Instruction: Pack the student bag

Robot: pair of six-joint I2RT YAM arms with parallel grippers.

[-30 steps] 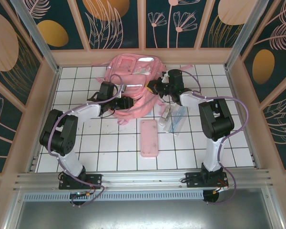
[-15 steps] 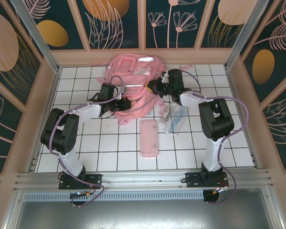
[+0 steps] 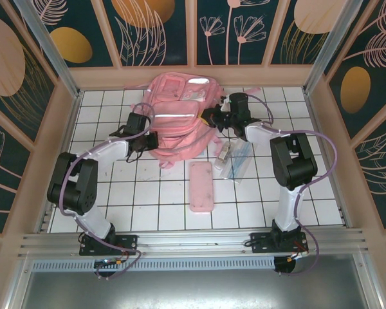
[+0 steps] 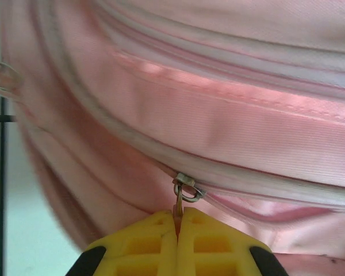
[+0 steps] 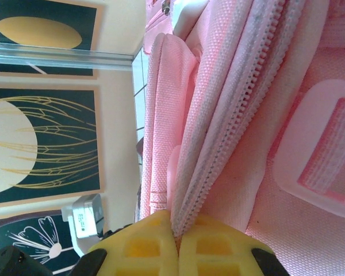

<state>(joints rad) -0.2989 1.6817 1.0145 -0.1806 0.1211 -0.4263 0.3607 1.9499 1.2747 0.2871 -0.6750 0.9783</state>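
Observation:
The pink student bag (image 3: 180,112) lies at the back middle of the tiled table, its silver-white stripe facing up. My left gripper (image 3: 152,138) sits at the bag's near left edge. Up close, its yellow fingers (image 4: 144,247) are shut on the metal zipper pull (image 4: 178,208), just below the slider (image 4: 187,187) on the zipper line. My right gripper (image 3: 210,118) is at the bag's right side. There, its yellow fingers (image 5: 218,250) are shut on the zipper edge (image 5: 218,167) of the student bag (image 5: 276,86), holding the fabric taut.
A flat pink pencil case (image 3: 201,187) lies on the tiles in front of the bag. A clear plastic pouch with small items (image 3: 231,159) rests to its right. Wooden walls (image 3: 193,76) ring the table on three sides.
The left gripper shut on the zipper pull and then moved left along the bag's near edge. The right gripper kept its hold and barely moved.

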